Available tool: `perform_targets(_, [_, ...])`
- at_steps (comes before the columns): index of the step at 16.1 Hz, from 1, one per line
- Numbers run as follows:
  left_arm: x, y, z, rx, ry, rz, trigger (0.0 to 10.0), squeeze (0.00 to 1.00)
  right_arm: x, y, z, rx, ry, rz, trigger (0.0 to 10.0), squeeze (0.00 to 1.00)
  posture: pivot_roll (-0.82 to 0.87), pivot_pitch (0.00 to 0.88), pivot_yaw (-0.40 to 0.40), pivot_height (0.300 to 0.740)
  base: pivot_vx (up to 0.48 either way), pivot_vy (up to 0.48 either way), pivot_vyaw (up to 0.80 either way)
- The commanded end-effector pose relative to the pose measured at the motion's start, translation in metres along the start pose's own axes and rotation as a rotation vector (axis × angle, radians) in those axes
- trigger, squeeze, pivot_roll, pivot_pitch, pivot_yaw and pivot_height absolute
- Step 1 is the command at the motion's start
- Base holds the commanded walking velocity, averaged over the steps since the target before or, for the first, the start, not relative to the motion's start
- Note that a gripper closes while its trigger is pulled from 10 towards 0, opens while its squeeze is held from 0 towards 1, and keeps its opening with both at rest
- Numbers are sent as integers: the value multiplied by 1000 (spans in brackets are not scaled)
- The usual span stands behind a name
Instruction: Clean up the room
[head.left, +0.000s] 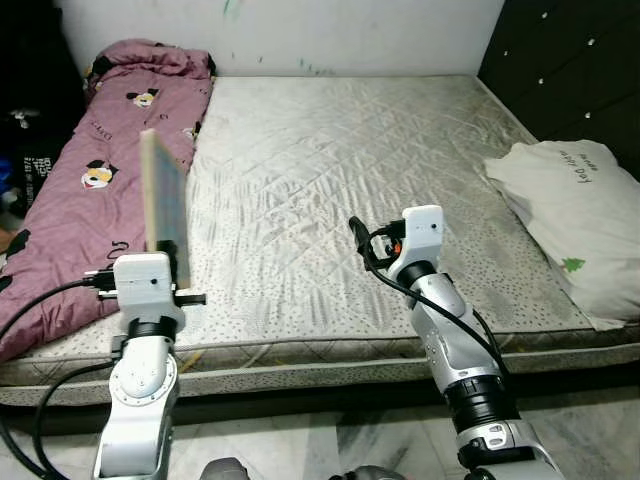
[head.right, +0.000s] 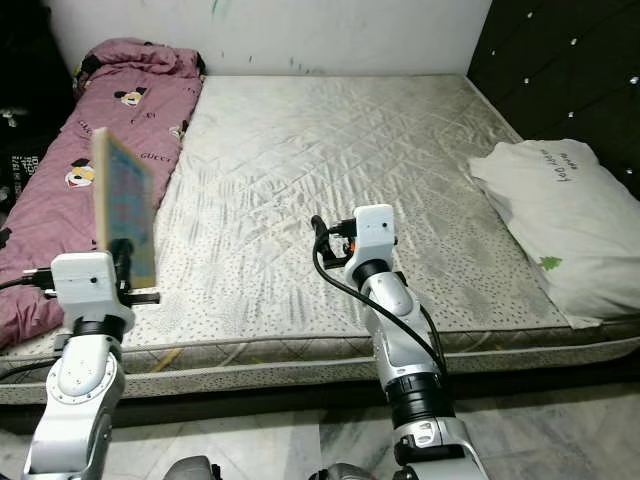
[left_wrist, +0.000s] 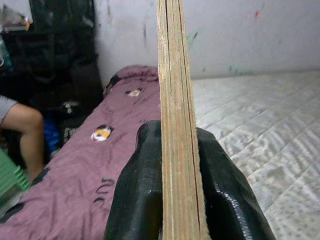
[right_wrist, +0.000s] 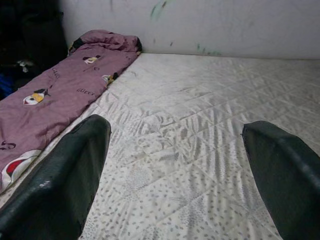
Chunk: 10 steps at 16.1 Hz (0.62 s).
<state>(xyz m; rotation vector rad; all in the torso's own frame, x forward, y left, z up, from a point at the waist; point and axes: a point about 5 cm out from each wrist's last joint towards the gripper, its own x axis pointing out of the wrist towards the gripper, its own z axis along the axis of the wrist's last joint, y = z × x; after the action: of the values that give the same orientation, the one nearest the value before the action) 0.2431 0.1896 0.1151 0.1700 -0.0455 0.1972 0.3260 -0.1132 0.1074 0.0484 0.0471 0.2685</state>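
In the left eye view the left gripper (head.left: 165, 255) is clamped on the lower edge of a thin board (head.left: 164, 205), which stands upright above the wrist at about nine o'clock in the scene, over the near left edge of the mattress (head.left: 330, 170). The right gripper (head.left: 362, 238) reaches over the mattress near its front edge, at about five o'clock from the middle of the bed; a black finger shows to the left of the wrist here. A purple blanket (head.left: 95, 190) with cartoon prints lies along the mattress's left side from seven to eleven o'clock, a white pillow (head.left: 580, 225) sits at three o'clock against a dark tufted headboard (head.left: 570, 70), and a marked white wall (head.left: 300, 35) runs across twelve o'clock. The right eye view shows the same layout, with the board's coloured face turned slightly toward the camera. In the left wrist view the board is seen edge-on, a pale layered strip pinched between both black fingers (left_wrist: 135, 200); a person's bare leg (left_wrist: 25, 135) is at nine o'clock beside dark clutter. In the right wrist view the two fingers (right_wrist: 65, 185) stand wide apart, holding nothing, above the quilted mattress, with the blanket toward ten o'clock.
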Motion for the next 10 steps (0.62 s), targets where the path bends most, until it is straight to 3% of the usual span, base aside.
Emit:
perform_targets(1, [4, 2, 11, -8, -34, -41, 10000, 0, 4, 1, 5, -8, -16, 1, 10000, 0, -5, 0, -38, 740, 0, 0, 0])
perform_targets(5, [2, -5, 6, 20, -3, -127, 10000, 0, 7, 2, 6, -8, -17, 9, 10000, 0, 18, 0, -46, 740, 0, 0, 0])
perform_targets(7, [-4, -8, -1, 10, 22, -94, 10000, 0, 7, 3, 6, -6, -19, 7, 10000, 0, 19, 0, -48, 740, 0, 0, 0])
perform_targets(8, [-7, -12, -5, 58, 26, -98, 10000, 0, 7, 2, 6, -4, -20, 4, 10000, 0, 21, 0, -56, 740, 0, 0, 0])
perform_targets(9, [-8, -14, -6, 58, 30, -111, 10000, 0, 6, 3, 6, -1, -22, 4, 10000, 0, 14, 0, -57, 740, 0, 0, 0])
perform_targets(10, [-7, -16, -1, -9, 18, -90, 10000, 0, 5, 0, 6, 5, -29, -2, 10000, 0, 4, 0, -49, 740, 0, 0, 0])
